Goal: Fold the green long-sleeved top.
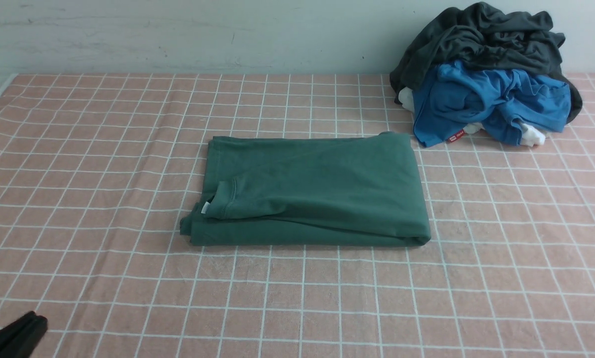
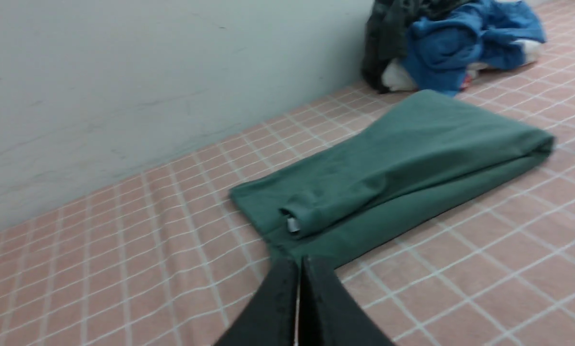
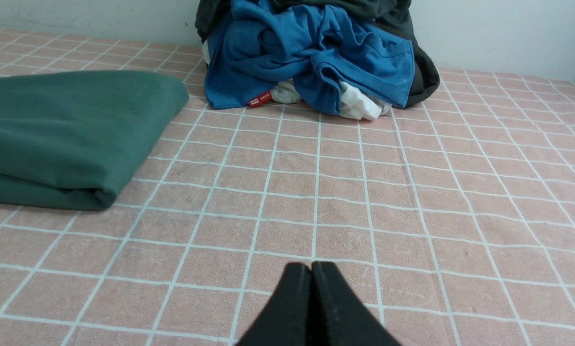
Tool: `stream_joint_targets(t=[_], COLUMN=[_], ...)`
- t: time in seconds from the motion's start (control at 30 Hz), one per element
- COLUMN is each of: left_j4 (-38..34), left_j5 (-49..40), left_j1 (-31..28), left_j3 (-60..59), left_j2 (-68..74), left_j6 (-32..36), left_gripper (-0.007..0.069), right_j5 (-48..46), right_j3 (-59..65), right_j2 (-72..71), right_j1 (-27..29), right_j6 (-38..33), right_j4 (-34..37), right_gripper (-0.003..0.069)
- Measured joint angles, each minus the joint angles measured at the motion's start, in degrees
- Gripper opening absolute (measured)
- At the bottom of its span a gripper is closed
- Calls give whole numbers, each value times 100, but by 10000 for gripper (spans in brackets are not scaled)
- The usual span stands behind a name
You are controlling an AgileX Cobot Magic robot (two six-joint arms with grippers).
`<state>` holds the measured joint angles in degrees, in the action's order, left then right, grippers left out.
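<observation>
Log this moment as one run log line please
green top: folded flat on checked cloth | left gripper: shut, empty | right gripper: shut, empty | clothes pile: untouched

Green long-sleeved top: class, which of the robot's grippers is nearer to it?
Left. The left gripper, shut, is high up and well away from the collar end of the green long-sleeved top. The right gripper, also shut, is farther away, over bare cloth beyond the top's opposite end.

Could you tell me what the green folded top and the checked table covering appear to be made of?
The green long-sleeved top looks like matte cotton knit: soft rounded folds, ribbed neckband, no sheen. The table covering looks like thin woven cloth, pink with white grid lines, matte and slightly rippled; its exact fibre cannot be told.
</observation>
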<state>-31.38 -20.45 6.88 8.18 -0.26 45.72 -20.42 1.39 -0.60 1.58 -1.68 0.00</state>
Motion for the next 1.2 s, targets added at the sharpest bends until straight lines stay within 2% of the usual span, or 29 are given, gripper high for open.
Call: stream_joint_targets(t=[0.13, 0.17, 0.2, 0.27, 0.43, 0.63, 1.2], left_j4=[1083, 1083, 1545, 2109, 2767, 2817, 2817], left_j5=[141, 141, 99, 83, 109, -21, -6], left_j1=[-569, -590, -699, -744, -644, -347, -331], left_j3=[-118, -117, -138, -261, -931, -935, -931], left_j2=[-35, -35, -35, -35, -35, -35, -35], left_j6=[-1657, -1743, -2296, -2945, -3892, -3924, -3842], left_gripper=[-4, -4, -4, -4, -4, -4, -4], right_j5=[0, 0, 0, 0, 0, -1, -1], right_j3=[-5, -5, -5, -5, -5, -5, -5], right_j2=[0, 0, 0, 0, 0, 0, 0], right_j1=[0, 0, 0, 0, 0, 0, 0], right_j6=[0, 0, 0, 0, 0, 6, 6], right_j4=[0, 0, 0, 0, 0, 0, 0], right_gripper=[-13, -13, -13, -13, -13, -13, -13])
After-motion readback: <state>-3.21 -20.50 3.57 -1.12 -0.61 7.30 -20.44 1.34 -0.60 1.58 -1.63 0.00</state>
